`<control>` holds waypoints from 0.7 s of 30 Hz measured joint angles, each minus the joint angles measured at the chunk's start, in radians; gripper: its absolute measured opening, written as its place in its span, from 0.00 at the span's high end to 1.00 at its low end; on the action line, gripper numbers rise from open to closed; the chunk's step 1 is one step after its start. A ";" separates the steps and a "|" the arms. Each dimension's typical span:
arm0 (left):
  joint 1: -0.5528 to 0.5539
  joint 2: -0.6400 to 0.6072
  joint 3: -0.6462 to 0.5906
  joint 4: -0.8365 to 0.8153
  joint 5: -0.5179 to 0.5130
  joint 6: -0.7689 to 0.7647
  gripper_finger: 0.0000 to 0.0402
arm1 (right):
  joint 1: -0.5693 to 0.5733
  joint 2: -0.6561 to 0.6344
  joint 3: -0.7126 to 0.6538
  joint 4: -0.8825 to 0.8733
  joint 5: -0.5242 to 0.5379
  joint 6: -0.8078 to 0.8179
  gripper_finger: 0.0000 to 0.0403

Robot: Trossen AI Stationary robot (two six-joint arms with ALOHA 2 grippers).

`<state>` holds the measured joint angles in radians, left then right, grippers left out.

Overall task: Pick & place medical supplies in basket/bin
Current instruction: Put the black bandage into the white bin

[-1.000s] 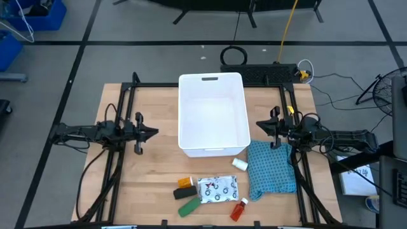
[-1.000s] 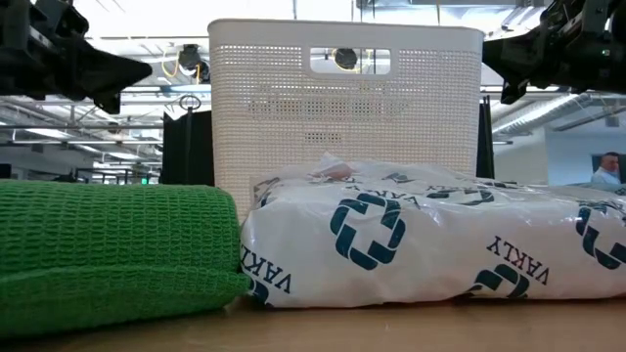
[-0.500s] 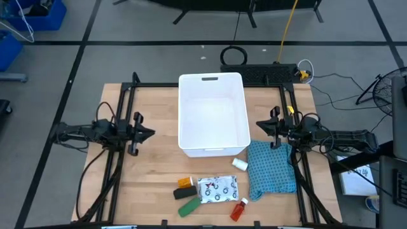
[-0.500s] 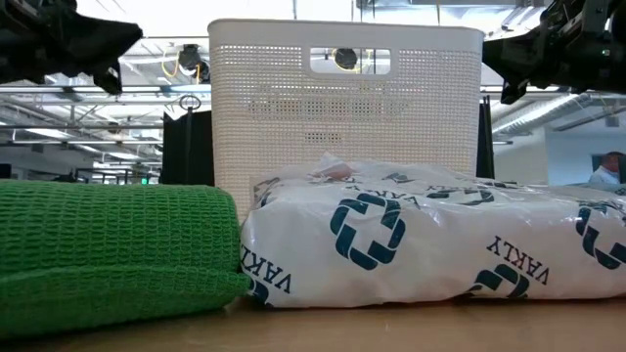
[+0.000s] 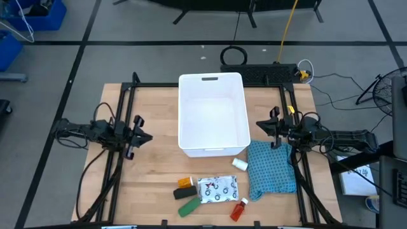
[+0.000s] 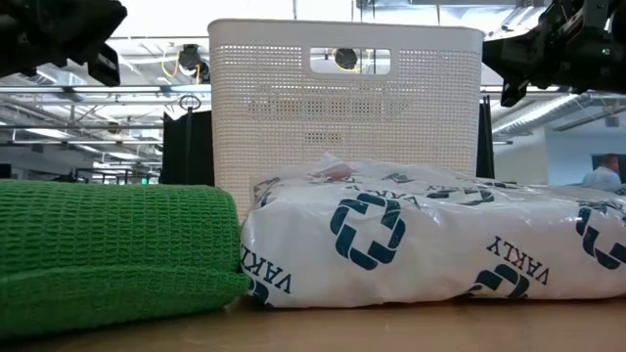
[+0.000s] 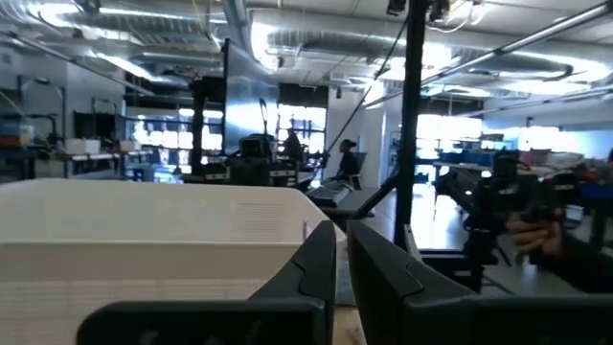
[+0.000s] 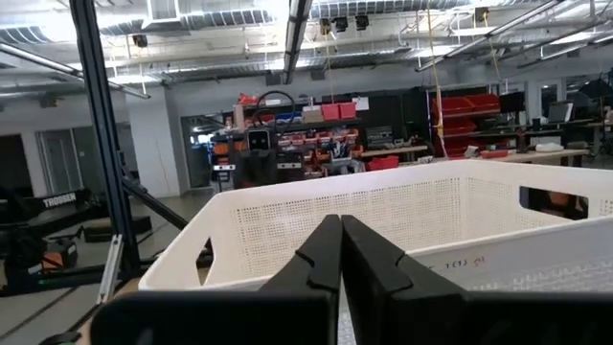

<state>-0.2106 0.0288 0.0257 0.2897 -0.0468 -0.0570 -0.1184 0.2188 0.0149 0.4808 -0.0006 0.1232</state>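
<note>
Nearest me at the desk's front edge lie the medical supplies: a green piece (image 5: 188, 207), a red bottle (image 5: 238, 209), an orange bottle, a black item (image 5: 185, 183) and a flat white pouch (image 5: 217, 189) with dark print. I judge the pouch soft and light, best pinched at an edge; the little bottles look stiff and apt to roll. Behind them sits the empty white bin (image 5: 213, 149). My left pincer (image 5: 147, 137) and right pincer (image 5: 259, 124) flank it, both fingers together, holding nothing.

Industrial robotics lab: exposed ceiling ducts (image 7: 316, 38), red parts bins (image 8: 469, 105).
</note>
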 joint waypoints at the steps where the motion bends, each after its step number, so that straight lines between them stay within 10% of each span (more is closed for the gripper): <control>1: -0.004 0.000 0.000 -0.001 0.007 -0.007 0.92 | 0.000 0.000 0.000 0.000 0.000 -0.003 1.00; 12: -0.079 0.181 0.046 -0.009 -0.223 0.113 0.92 | 0.000 0.000 0.000 -0.002 0.004 -0.060 1.00; 21: -0.217 0.465 0.443 -0.397 -0.476 0.058 0.92 | 0.000 0.000 0.000 -0.047 0.004 -0.103 1.00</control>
<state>-0.4273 0.4935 0.4684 -0.1074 -0.5223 0.0008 -0.1181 0.2192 0.0150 0.4342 0.0032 0.0203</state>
